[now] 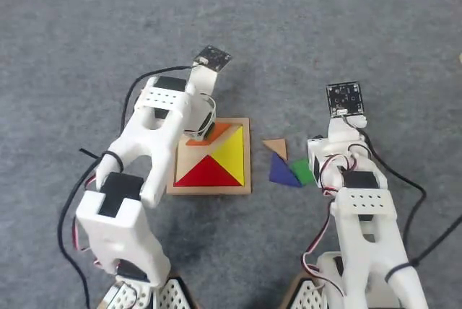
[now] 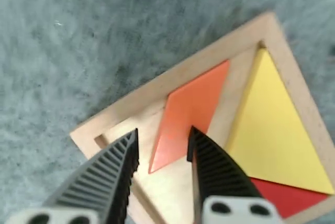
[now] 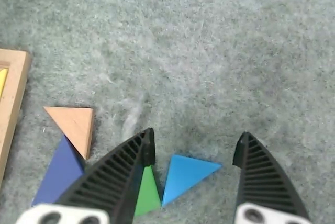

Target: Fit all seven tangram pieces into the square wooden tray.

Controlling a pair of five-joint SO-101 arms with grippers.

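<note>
My left gripper [image 2: 163, 135] is released, its fingers apart over the orange parallelogram [image 2: 191, 111]. That piece lies flat along the far edge of the wooden tray [image 2: 172, 76], beside the yellow triangle [image 2: 272, 130]. My right gripper [image 3: 197, 135] is spread wide above the light blue triangle [image 3: 186, 174] and green triangle [image 3: 147, 192], which lie on the grey mat [image 3: 220, 41] off the tray's right edge.

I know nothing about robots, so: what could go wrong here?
The orange piece lies in the wooden tray with a gap beside the yellow triangle; the open left gripper could jam it crooked. The open right gripper hangs over the green triangle and light blue triangle, lying close together, so grabbing one may shove the other.
</note>
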